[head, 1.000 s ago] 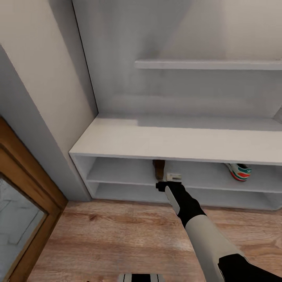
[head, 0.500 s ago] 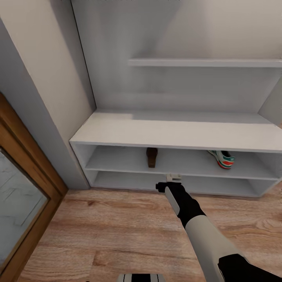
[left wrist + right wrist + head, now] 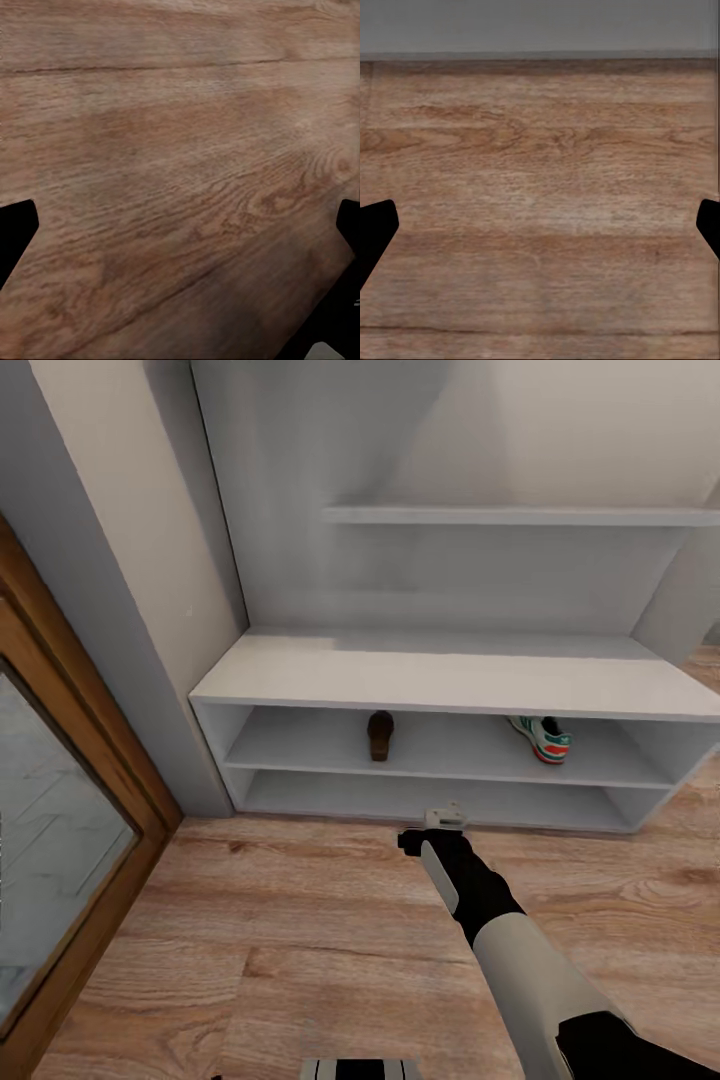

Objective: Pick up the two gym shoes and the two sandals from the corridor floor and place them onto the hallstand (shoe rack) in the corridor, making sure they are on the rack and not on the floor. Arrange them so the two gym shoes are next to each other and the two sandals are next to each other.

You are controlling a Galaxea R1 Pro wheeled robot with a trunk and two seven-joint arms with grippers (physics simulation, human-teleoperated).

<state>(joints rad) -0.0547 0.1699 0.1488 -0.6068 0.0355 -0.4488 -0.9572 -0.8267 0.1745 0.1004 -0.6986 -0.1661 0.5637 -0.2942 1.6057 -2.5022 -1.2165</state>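
On the upper open shelf of the hallstand (image 3: 450, 685), one brown sandal (image 3: 379, 735) and one gym shoe (image 3: 541, 739) are placed well apart. The right gripper (image 3: 445, 818) is held above the corridor floor (image 3: 300, 950), fingers spread apart and empty. The left gripper (image 3: 180, 225) is likewise spread over bare planks.

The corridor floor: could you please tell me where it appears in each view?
Head view: the corridor floor spans the lower part, before the hallstand.
Left wrist view: it runs edge to edge.
Right wrist view: it lies below a grey band, likely the hallstand's base.
Shared landmark: the hallstand, in head and right wrist views.
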